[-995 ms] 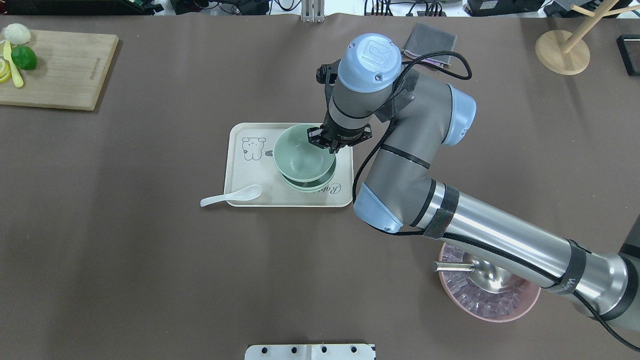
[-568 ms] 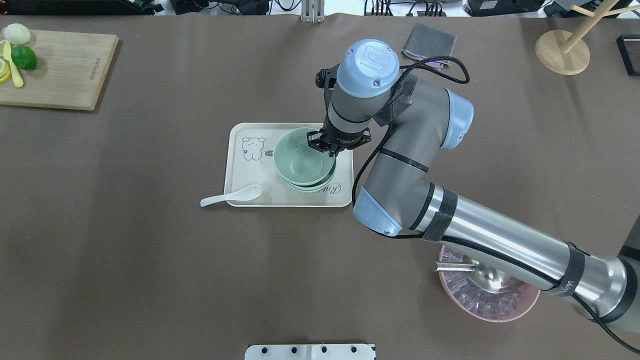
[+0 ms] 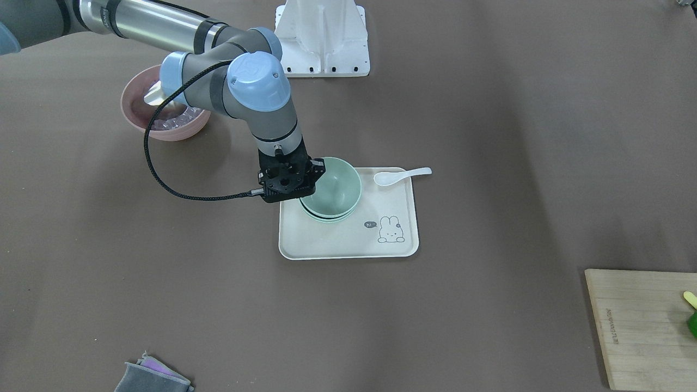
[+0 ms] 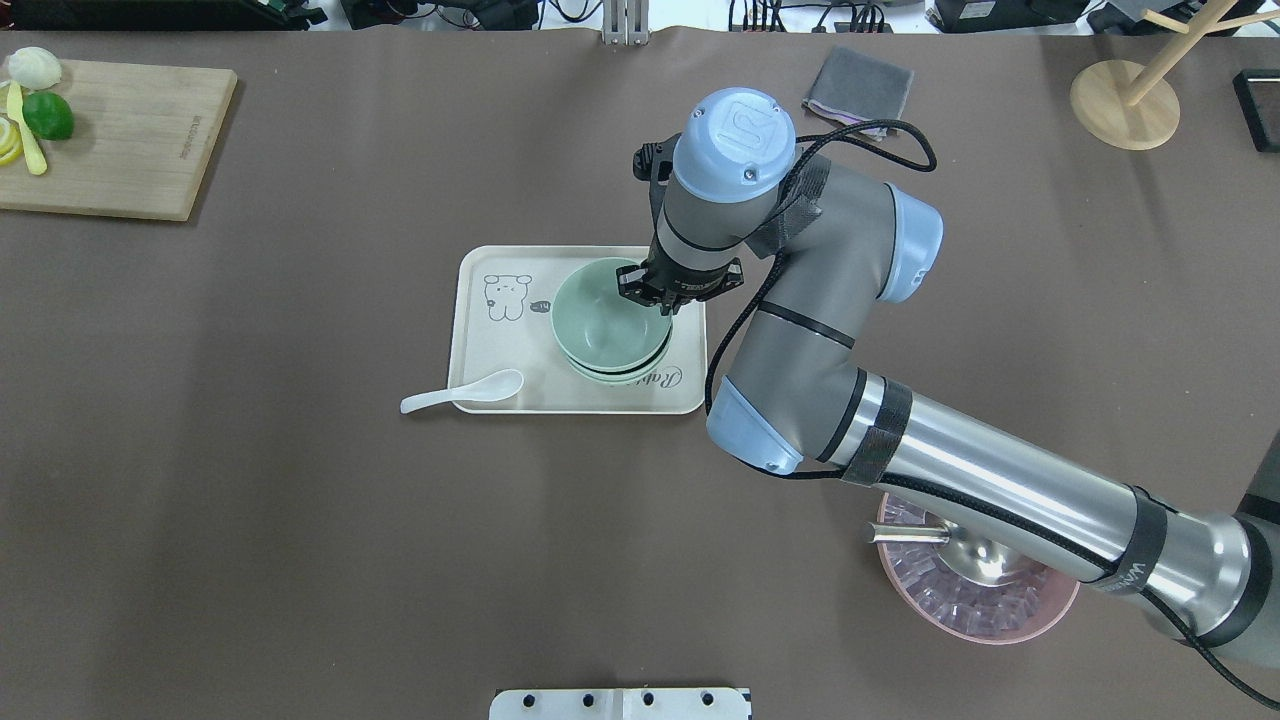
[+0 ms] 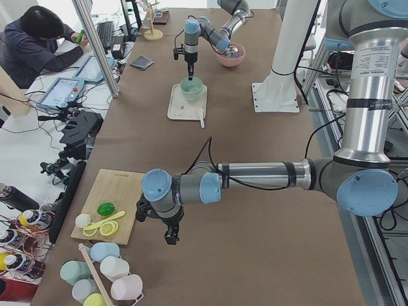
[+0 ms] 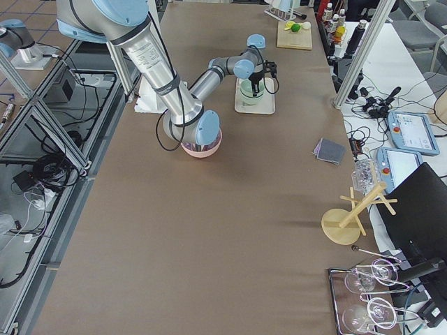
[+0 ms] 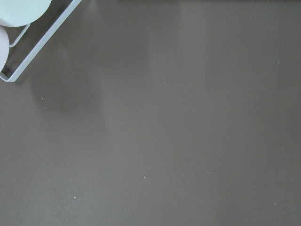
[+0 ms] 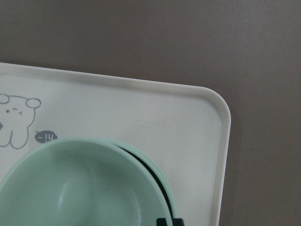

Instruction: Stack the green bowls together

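Mint-green matte, likely light, stiff and slippery: my right gripper pinches the top bowl at its rim, the best hold, seated over the other green bowls on the tray

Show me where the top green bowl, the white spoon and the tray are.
top green bowl (image 4: 605, 322), overhead view, on its inner floor.
white spoon (image 4: 487, 386), overhead view, on the scoop end.
tray (image 4: 490, 345), overhead view, on the bare floor left of the bowls.
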Controlling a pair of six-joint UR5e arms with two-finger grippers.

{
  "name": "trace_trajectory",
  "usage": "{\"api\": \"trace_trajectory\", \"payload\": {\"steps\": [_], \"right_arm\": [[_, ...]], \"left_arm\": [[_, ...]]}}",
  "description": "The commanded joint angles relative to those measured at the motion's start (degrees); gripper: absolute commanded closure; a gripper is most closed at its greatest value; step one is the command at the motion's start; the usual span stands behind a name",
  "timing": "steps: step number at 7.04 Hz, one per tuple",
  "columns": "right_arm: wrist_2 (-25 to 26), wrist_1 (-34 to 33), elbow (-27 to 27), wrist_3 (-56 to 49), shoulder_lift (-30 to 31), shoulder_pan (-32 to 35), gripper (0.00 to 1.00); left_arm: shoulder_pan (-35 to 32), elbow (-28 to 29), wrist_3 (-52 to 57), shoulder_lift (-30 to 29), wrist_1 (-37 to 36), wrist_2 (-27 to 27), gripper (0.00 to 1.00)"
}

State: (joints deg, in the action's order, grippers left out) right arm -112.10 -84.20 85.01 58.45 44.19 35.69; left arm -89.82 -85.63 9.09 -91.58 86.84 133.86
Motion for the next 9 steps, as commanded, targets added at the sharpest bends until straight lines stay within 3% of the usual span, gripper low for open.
{"api": "trace_trajectory", "payload": {"steps": [1,2,3,4,7,9], "right_arm": [[0.1,0.0,0.0,0.0,0.0,0.0,0.68],[0.4,0.2,0.0,0.0,0.0,-0.4,0.34],[4.9,1.4,-0.1,0.7,0.3,-1.8,0.01],[6.3,1.9,-0.1,5.0,0.2,-1.9,0.00],[3.9,1.2,0.7,3.6,0.1,0.2,0.00],[3.7,-5.8,1.1,-4.0,0.4,3.7,0.00]], "left_arm": [[0.0,-0.1,0.0,0.0,0.0,0.0,0.02],[0.0,-0.1,0.0,0.0,0.0,0.0,0.01],[0.1,-0.1,0.0,0.0,0.0,0.0,0.01],[0.1,-0.1,0.0,0.0,-0.1,0.0,0.01],[0.0,-0.3,0.0,0.0,-0.2,0.1,0.01],[0.0,-0.3,0.0,0.0,-0.2,0.4,0.02]]}}
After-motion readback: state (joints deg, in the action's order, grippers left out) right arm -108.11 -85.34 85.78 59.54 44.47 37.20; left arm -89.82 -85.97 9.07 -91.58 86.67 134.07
